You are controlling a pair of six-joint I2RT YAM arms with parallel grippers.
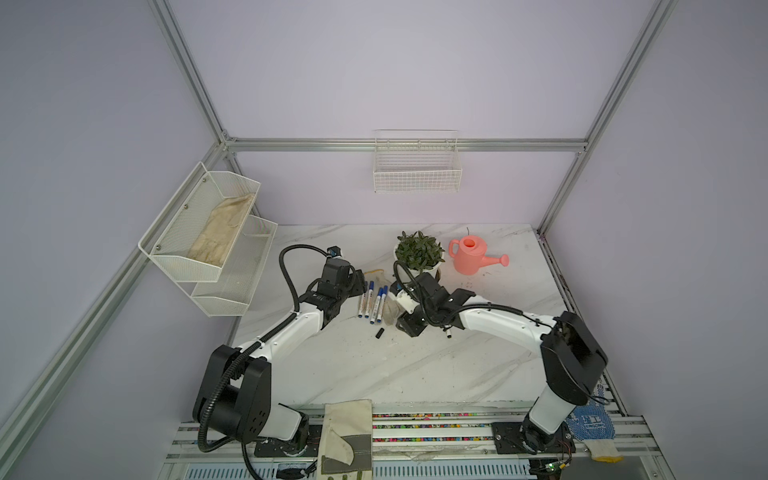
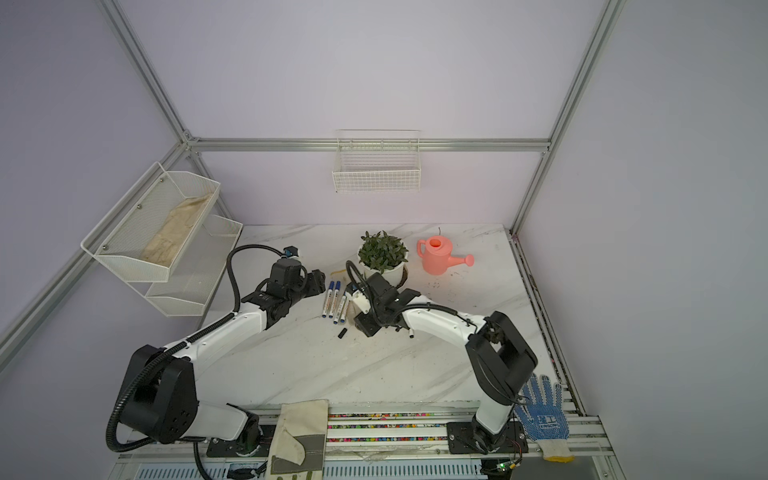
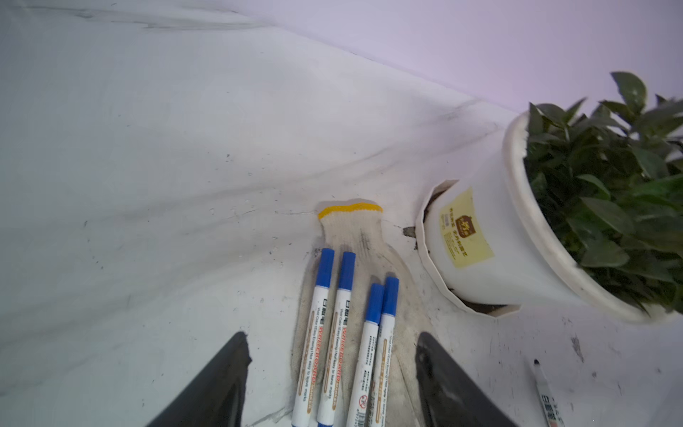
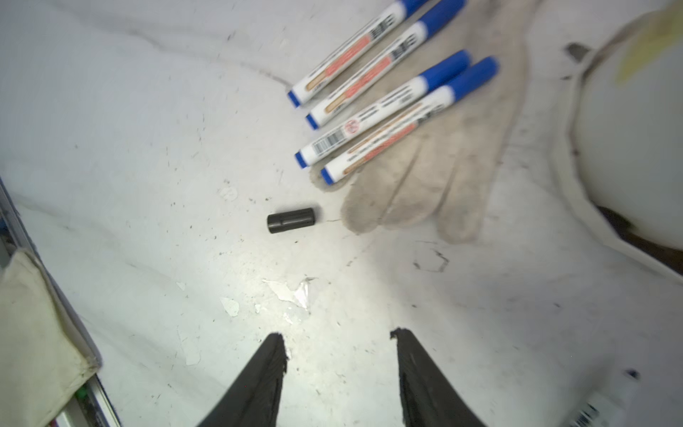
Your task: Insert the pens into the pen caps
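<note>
Four blue pens [image 3: 337,332] capped, left gripper [image 3: 332,337] and right gripper [image 4: 338,334] both open, empty; next I grab the black cap [image 4: 291,220] and black pen [image 3: 544,388].

marble table [image 1: 415,370] | on it: glove [image 4: 443,177]; black cap [image 4: 291,220]; potted plant [image 1: 417,251]; watering can [image 1: 471,257]

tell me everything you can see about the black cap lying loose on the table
The black cap is a short, dark, plastic-looking cylinder with a faint ridge along its side. It lies on its side on the marbled table, alone, touching nothing else. It sits just short of the fingertips of a soiled white glove and near the plug ends of four blue-capped pens. The right gripper stands open, clear of it.
</note>
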